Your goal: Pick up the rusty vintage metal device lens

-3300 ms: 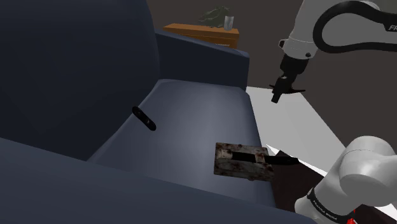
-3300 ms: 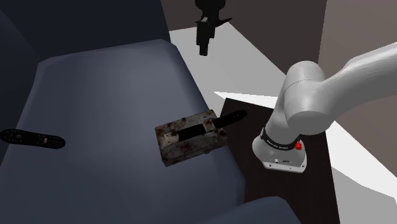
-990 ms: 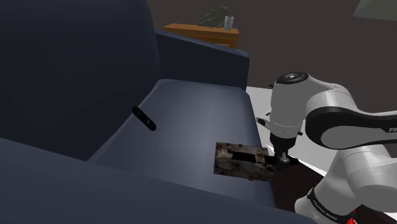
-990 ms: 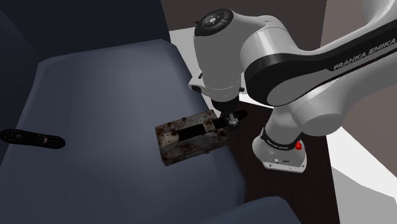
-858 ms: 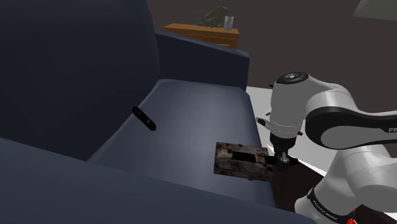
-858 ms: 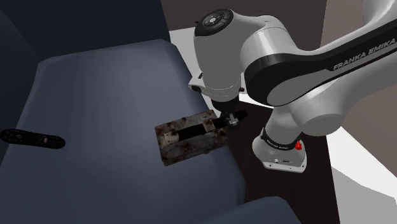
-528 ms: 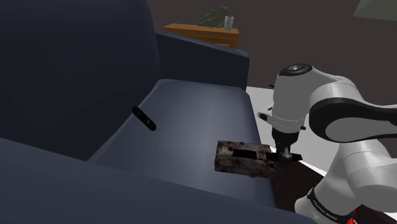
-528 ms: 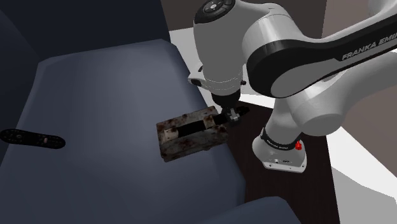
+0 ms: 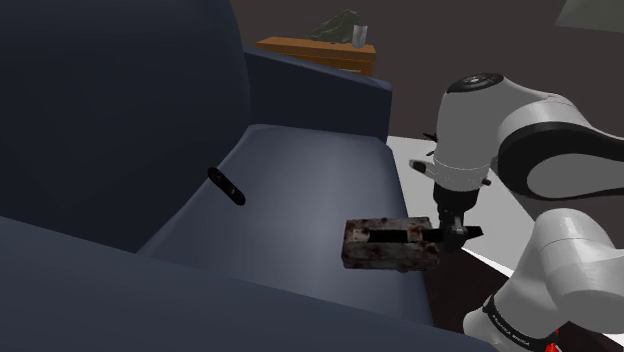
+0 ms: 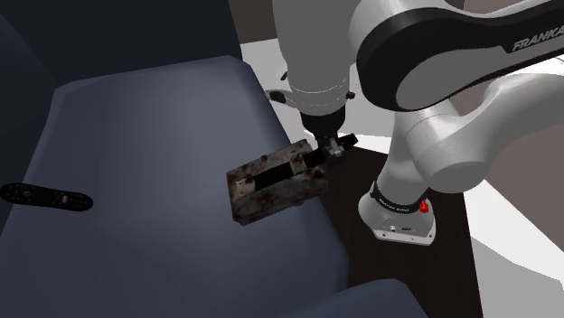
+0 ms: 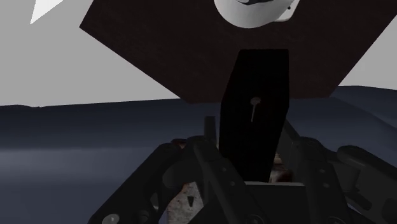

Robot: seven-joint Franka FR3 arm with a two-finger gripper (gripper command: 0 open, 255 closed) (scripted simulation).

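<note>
Dim throughout. Dark navy upholstered sofa (image 9: 300,170): the backrest, well away from the end effector (image 10: 333,150), is nearly black. The seat cushion carries a soft pale sheen, strongest in its middle and darker toward its edges.

Light appears to fall from above. White robot arm (image 9: 570,160) is bright on its upper curves and grey underneath.

Rusty grey-brown metal box device (image 9: 390,243) at the end effector: top face lit, side face darker. Its black strip reads as flat black in the wrist view.

The end effector's black parts merge with the dark brown stand top (image 11: 159,57) behind them. Past that lies pale grey floor (image 11: 76,70) with one pure-white wedge (image 11: 44,6).

Shadows are sharp-edged.
</note>
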